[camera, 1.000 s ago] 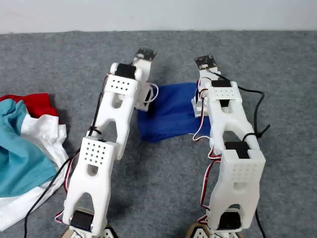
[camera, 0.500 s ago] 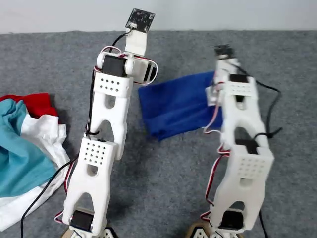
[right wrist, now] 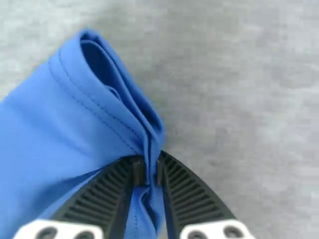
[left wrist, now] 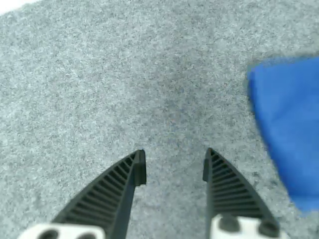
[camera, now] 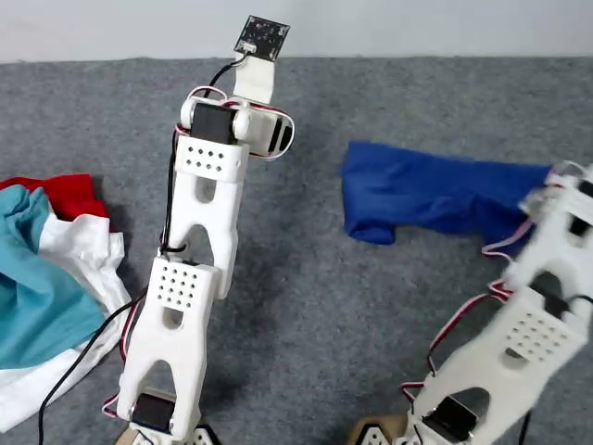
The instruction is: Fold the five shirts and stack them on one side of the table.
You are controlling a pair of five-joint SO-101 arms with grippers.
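shirt in grip: blue fabric shirt [camera: 422, 190], bunched and loosely folded, lies right of centre in the high view, from mid-frame to the right edge, where it meets the right arm's wrist.
right gripper [right wrist: 147, 172]: narrow, clamped on a folded hem edge of the blue fabric shirt. The cloth is pinched between its ribbed black fingers [right wrist: 114, 186].
left gripper [left wrist: 174, 167]: spread wide with nothing between its fingers, over bare surface. The blue fabric shirt's edge is off to one side, not touching.
left arm [camera: 199, 241]: white plastic, runs from lower left-centre to upper centre of the high view, well apart from the blue fabric shirt.
right arm [camera: 519, 343]: white plastic, leans from the bottom edge right of centre up to the right edge.
other shirts: loose heap of teal, white and red shirts [camera: 46, 278] at the left edge of the high view, unfolded and overlapping, well apart from the blue fabric shirt.
surface [camera: 306, 315]: grey, carpet-like texture, with a pale wall strip [camera: 417, 28] along the top of the high view.
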